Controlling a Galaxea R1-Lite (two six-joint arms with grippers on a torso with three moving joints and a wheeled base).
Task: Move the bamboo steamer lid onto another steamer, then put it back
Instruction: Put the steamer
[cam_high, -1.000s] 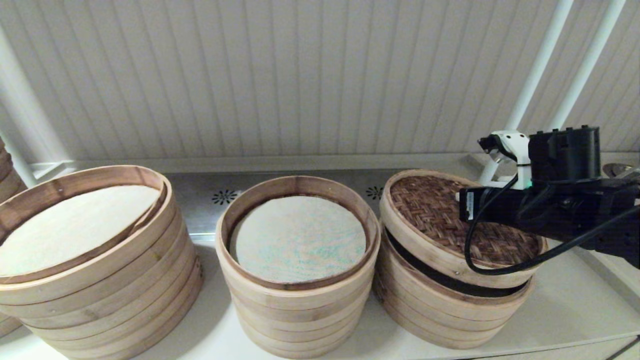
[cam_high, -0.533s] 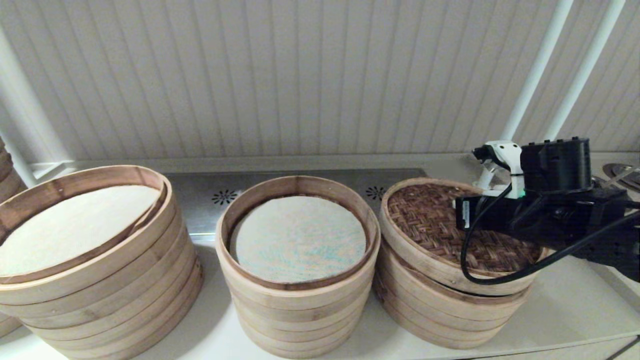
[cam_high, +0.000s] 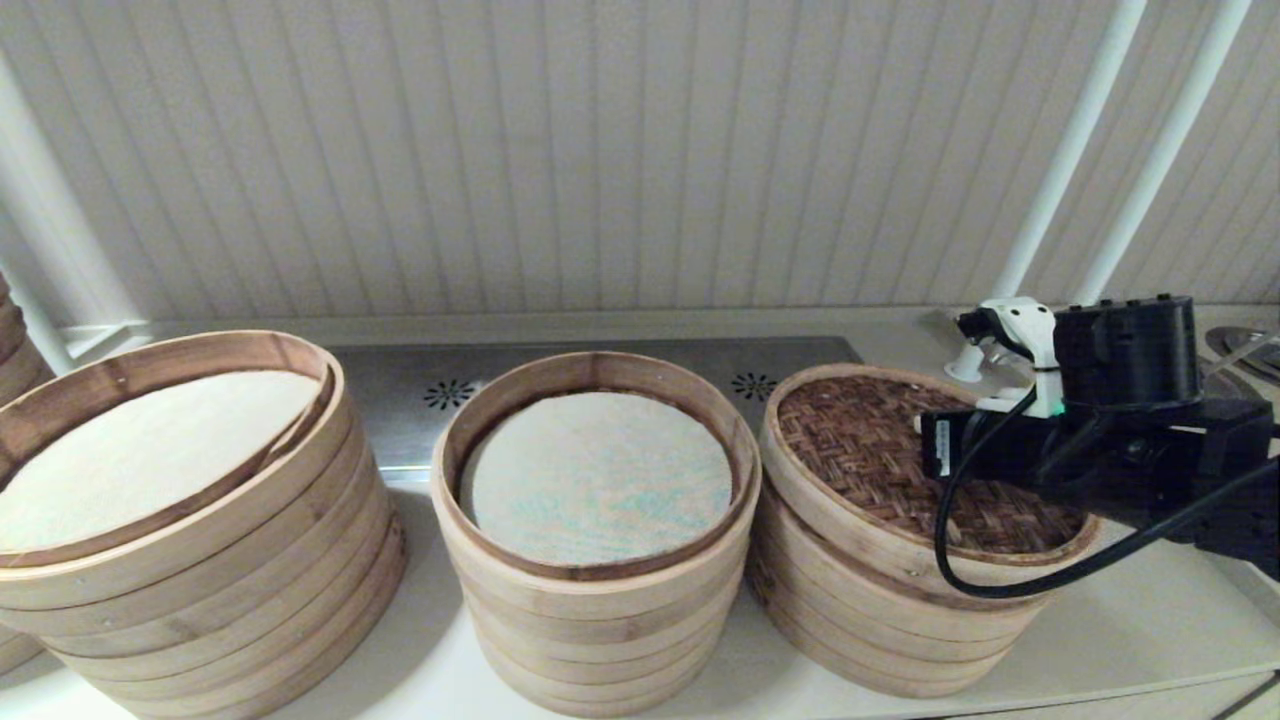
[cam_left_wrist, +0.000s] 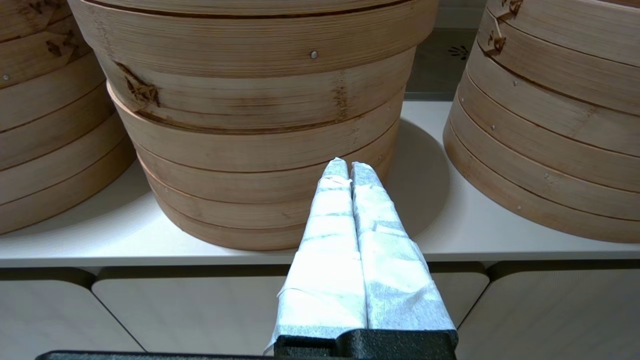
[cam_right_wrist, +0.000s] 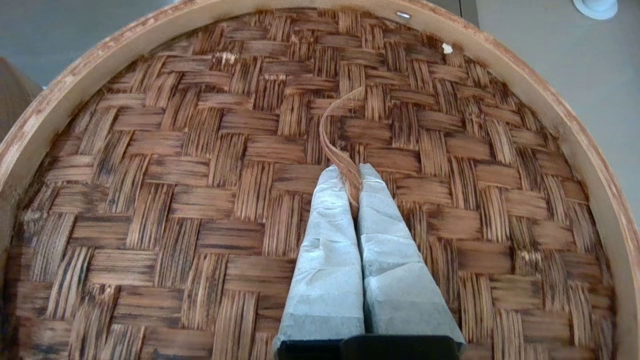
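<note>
The bamboo steamer lid (cam_high: 860, 440), dark woven top with a pale rim, lies on the shortest steamer stack (cam_high: 880, 640) at the right, hiding its liner. No dark gap shows between lid and stack. In the right wrist view my right gripper (cam_right_wrist: 350, 172) is shut on the thin bamboo handle loop (cam_right_wrist: 334, 135) at the middle of the lid (cam_right_wrist: 200, 175). The right arm (cam_high: 1120, 450) reaches over the lid from the right. My left gripper (cam_left_wrist: 349, 167) is shut on nothing, low in front of the counter edge, facing the widest stack (cam_left_wrist: 260, 125).
The taller middle stack (cam_high: 590, 610) with a green-speckled liner (cam_high: 600, 475) stands touching the right stack's side. The widest stack (cam_high: 200, 580) with a cream liner is at the left. A steel strip (cam_high: 420, 400) and white posts (cam_high: 1060, 170) lie behind.
The lid was tilted and lifted off the right stack with a dark gap below; it has come down and now lies on the stack. The right arm sank with it.
</note>
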